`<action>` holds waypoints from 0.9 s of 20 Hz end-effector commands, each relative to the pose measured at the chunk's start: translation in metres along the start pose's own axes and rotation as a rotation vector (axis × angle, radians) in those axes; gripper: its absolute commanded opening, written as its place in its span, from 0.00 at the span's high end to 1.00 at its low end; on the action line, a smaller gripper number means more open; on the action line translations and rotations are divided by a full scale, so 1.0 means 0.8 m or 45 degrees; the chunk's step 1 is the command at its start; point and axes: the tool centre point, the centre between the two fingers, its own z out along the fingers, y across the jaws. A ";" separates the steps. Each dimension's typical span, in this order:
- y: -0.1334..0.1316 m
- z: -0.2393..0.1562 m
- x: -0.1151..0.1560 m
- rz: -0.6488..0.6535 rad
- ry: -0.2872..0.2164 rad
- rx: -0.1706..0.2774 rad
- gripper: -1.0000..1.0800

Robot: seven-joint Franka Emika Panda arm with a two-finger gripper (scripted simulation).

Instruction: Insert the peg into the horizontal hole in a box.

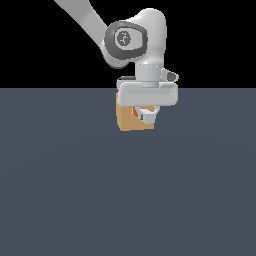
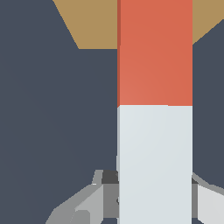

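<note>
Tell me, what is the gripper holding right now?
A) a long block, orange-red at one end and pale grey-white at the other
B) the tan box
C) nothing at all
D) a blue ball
A: in the wrist view the gripper is closed on the pale end of the peg, whose orange-red end points toward the tan box.

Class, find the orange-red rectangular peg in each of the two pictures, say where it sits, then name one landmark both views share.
Exterior view: the orange-red rectangular peg is only a sliver under the white gripper, in front of the tan box, upper centre.
Wrist view: the peg is the tall bar right of centre, orange-red above a white lower part.
Shared landmark: the tan box behind the peg.
</note>
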 end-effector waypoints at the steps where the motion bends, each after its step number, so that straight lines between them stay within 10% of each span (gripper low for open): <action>1: 0.001 -0.001 -0.001 0.001 0.000 -0.002 1.00; 18: -0.001 -0.002 0.039 -0.003 0.001 -0.003 1.00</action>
